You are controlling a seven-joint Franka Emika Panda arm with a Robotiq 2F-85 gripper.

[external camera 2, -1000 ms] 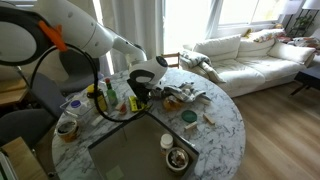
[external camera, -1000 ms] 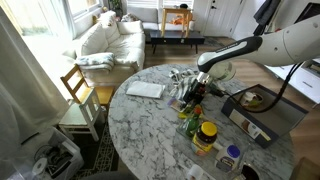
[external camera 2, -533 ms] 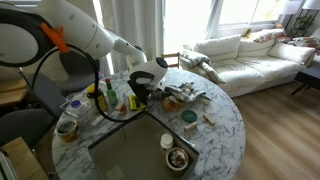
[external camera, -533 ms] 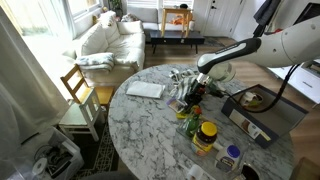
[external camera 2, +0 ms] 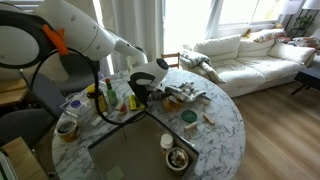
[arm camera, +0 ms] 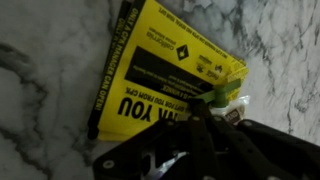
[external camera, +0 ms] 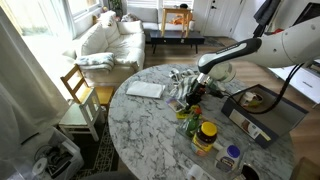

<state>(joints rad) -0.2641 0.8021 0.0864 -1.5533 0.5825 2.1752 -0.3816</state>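
Currently | fingers (arm camera: 207, 122) closed over yellow packet (arm camera: 160, 70) edge | flat on table (arm camera: 40, 60), long axis diagonal

Packet (arm camera: 170, 70) on table (arm camera: 35, 35), tool (arm camera: 207, 120) at its edge

Round marble table (external camera: 145, 130), white sofa (external camera 2: 250, 52), wooden chair (external camera: 78, 95), wood floor (external camera 2: 285, 130), bright daylit windows (external camera 2: 235, 12)

In my wrist view the gripper (arm camera: 203, 128) covers the lower edge of the yellow packet (arm camera: 160, 75), and I can read some of its print.
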